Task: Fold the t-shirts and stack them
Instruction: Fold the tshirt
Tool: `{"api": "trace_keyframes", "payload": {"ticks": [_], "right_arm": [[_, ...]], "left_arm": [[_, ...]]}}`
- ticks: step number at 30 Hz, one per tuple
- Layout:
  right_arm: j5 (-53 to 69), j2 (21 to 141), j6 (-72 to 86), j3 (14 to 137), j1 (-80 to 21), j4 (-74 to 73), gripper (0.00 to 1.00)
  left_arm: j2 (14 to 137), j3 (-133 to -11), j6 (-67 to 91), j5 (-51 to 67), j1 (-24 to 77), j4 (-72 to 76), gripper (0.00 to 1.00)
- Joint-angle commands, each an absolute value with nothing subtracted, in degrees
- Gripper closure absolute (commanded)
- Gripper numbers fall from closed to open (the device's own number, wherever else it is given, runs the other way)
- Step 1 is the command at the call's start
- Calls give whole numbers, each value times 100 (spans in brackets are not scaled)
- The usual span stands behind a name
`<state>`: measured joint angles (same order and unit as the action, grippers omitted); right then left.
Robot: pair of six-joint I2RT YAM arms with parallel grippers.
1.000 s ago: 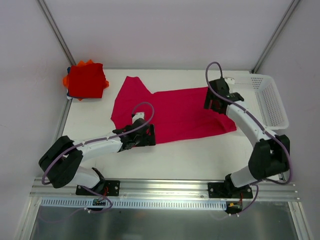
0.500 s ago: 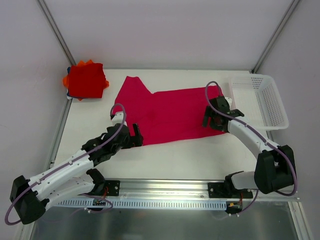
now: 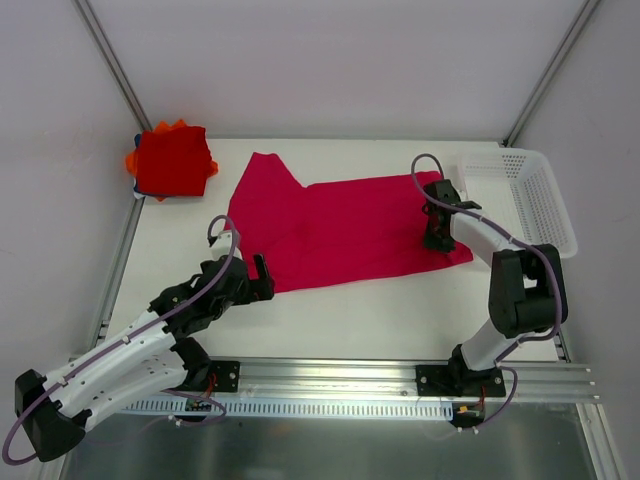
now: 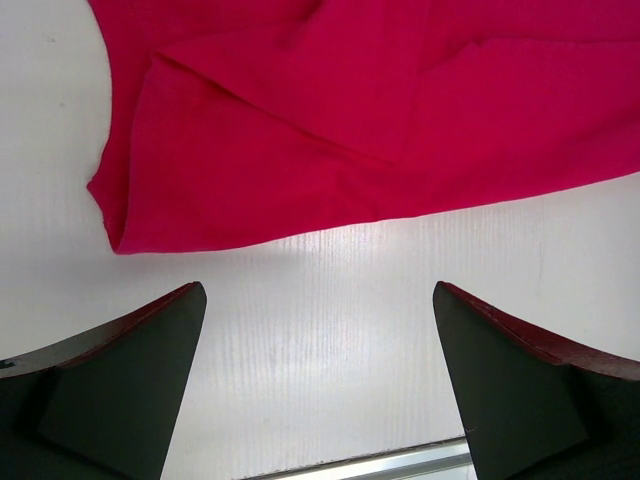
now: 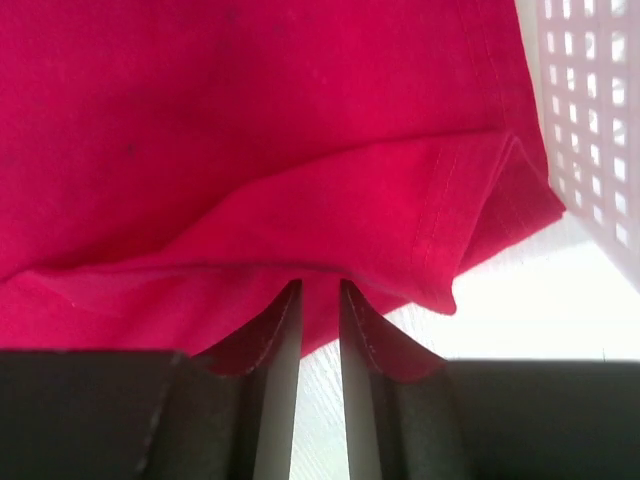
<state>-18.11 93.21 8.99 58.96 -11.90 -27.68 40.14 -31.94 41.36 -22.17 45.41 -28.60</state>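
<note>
A crimson-pink t-shirt (image 3: pixel 340 225) lies spread flat across the middle of the table. My right gripper (image 3: pixel 434 238) is down at its near right corner. In the right wrist view the jaws (image 5: pixel 320 292) stand narrow, with a raised fold of that shirt (image 5: pixel 300 150) just ahead of the tips. My left gripper (image 3: pixel 258 273) is wide open just off the shirt's near left corner. In the left wrist view only bare table lies between its fingers (image 4: pixel 130 380), and the shirt's edge (image 4: pixel 300 170) lies ahead. More t-shirts sit folded at the back left: a red one (image 3: pixel 172 160) on an orange one (image 3: pixel 131 160).
A white perforated basket (image 3: pixel 545 200) stands at the back right, its wall (image 5: pixel 590 120) close beside the shirt's right hem. The metal rail along the table's near edge (image 4: pixel 400 465) runs just behind my left fingers.
My left arm drew back toward the near left, off the shirt, still open. My right gripper came down onto the shirt's near right corner and closed near a fold.
</note>
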Motion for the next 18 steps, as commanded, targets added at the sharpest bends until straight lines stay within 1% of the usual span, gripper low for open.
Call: {"api": "trace_keyframes", "payload": {"ticks": [1,11,15,18], "right_arm": [[-1854,9448,809,6231,-1090,-2716,76],[-2171,9914,668,6644,-879,-2768,76],[-2267,10151,615,6890,-713,-2769,74],[-2320,10458,510,7329,-624,-2786,70]], "left_arm": [[3955,-3234,4140,-2470,4562,-2997,1],[3990,-3296,4043,-2654,4562,-2997,1],[3929,-3313,4017,-2698,4562,-3006,1],[3902,-3322,3973,-2716,4562,-3006,1]]}}
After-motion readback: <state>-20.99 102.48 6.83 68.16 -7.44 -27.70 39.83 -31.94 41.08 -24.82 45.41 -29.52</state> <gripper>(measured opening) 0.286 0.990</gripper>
